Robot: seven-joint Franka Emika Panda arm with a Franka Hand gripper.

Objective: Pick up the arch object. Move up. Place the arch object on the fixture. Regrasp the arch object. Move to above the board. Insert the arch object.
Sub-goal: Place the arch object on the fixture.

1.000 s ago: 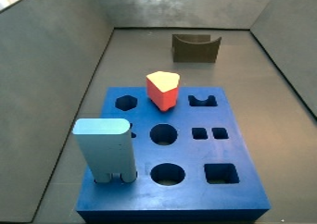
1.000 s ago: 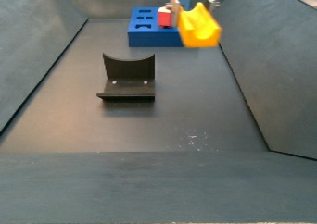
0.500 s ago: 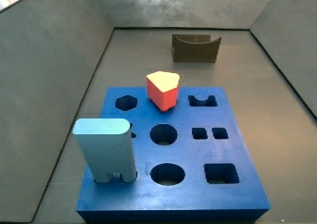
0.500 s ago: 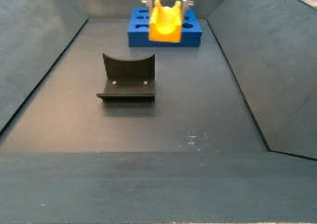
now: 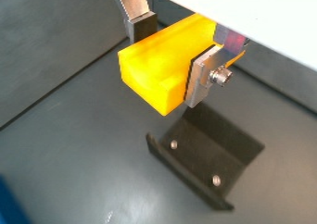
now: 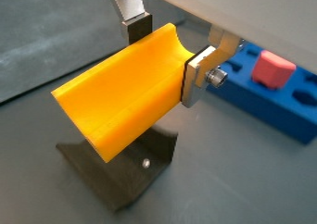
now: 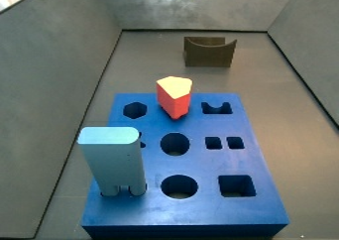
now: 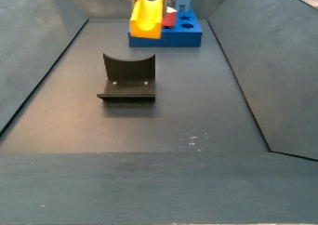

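I have the hand (image 5: 173,52) clamped on the arch object (image 5: 166,63), carried high in the air, with the fixture (image 5: 207,163) on the floor below it, so my next move is down into its recess.

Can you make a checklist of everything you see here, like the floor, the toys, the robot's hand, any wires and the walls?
Surface: dark grey floor, a few pale specks.
Arch object: yellow, clamped in the end effector, in the air.
Fixture: dark bracket on the floor, nothing on it.
Board: blue, several holes open.
Clutter: red peg and light-blue block standing in the board.
End effector: shut on the arch object, above the fixture in both wrist views.
Cables: nothing seen.
Surroundings: grey walls all round.
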